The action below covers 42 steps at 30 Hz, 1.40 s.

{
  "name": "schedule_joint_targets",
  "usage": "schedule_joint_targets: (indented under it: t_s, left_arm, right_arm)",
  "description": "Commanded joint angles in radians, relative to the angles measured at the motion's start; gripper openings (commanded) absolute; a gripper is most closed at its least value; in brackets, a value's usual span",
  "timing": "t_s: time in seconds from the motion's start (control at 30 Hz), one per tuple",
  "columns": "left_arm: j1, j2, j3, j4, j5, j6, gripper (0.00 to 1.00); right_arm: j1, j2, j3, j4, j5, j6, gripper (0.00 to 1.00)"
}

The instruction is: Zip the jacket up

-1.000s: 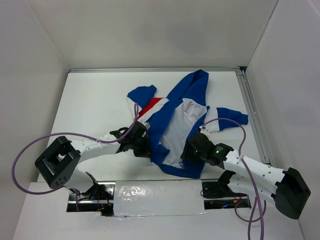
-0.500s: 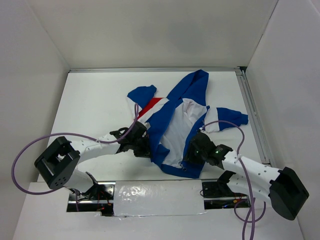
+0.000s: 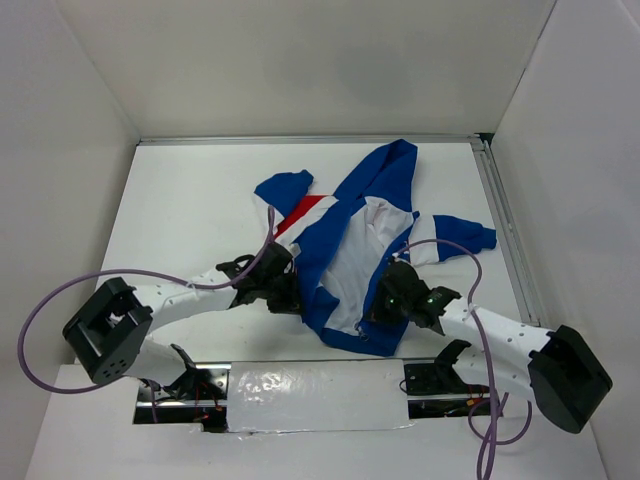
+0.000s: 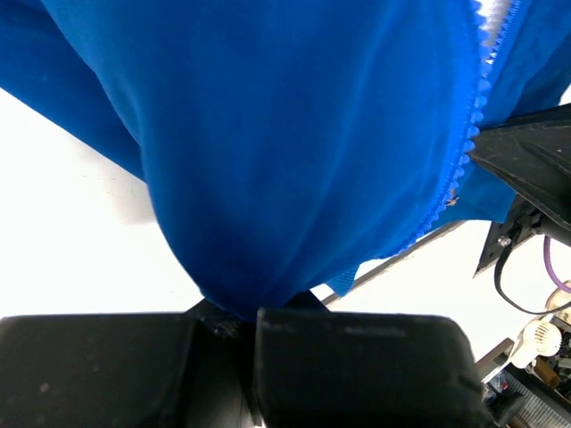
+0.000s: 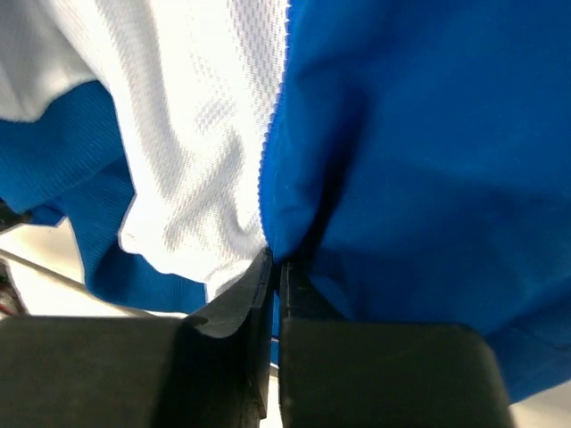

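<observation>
Right, top view first: the jacket lies open on the table. Its long axis runs from the hem by the arm bases up to the hood at the far side, leaning right. The left gripper sits at the left front panel low down. The right gripper sits at the right front edge, also near the hem. White lining shows between them, so the two zipper halves are apart. I judge the coming move turns on closing that gap at the bottom end. Each arm is nearest its own side, and nothing else stands between them.

Left wrist view: the left gripper is pinched tight on a fold of blue jacket. The zipper teeth run up the panel's edge off to the right, clear of the pinch. Dark hardware crowds in just beyond them.

Right wrist view: the right gripper is clamped on the blue jacket edge, right where it meets the white lining. I can't make out a slider or pull anywhere.
</observation>
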Motion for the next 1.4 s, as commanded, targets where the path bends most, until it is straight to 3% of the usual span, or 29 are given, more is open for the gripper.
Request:
schedule_joint_targets:
  t_s: [0.0, 0.3, 0.5, 0.67, 0.8, 1.0, 1.17, 1.37]
  left_arm:
    - [-0.009, -0.036, 0.025, -0.002, -0.006, -0.011, 0.00]
    - [-0.050, -0.122, 0.133, -0.063, 0.000, 0.012, 0.00]
    - [-0.084, -0.184, 0.225, -0.039, 0.091, 0.005, 0.00]
    - [-0.090, -0.216, 0.198, 0.047, 0.125, -0.057, 0.00]
    - [-0.090, -0.240, 0.193, 0.079, 0.114, -0.074, 0.00]
    - [-0.090, -0.267, 0.193, 0.105, 0.108, -0.099, 0.00]
    - [-0.090, -0.268, 0.192, 0.136, 0.138, -0.082, 0.00]
    - [-0.090, -0.254, 0.173, 0.139, 0.151, -0.073, 0.00]
  right_arm:
    - [-0.004, -0.019, 0.013, 0.060, -0.023, -0.016, 0.00]
    - [-0.004, -0.235, 0.194, -0.095, -0.046, -0.165, 0.00]
    - [-0.042, -0.331, 0.168, 0.132, -0.227, -0.197, 0.00]
    - [-0.067, -0.369, 0.107, 0.335, -0.331, -0.160, 0.00]
    - [-0.090, -0.420, 0.081, 0.367, -0.377, -0.148, 0.00]
    - [-0.113, -0.417, 0.056, 0.332, -0.411, -0.179, 0.00]
    - [-0.123, -0.381, 0.021, 0.427, -0.537, -0.185, 0.00]
    - [-0.136, -0.342, 0.075, 0.323, -0.505, -0.205, 0.00]
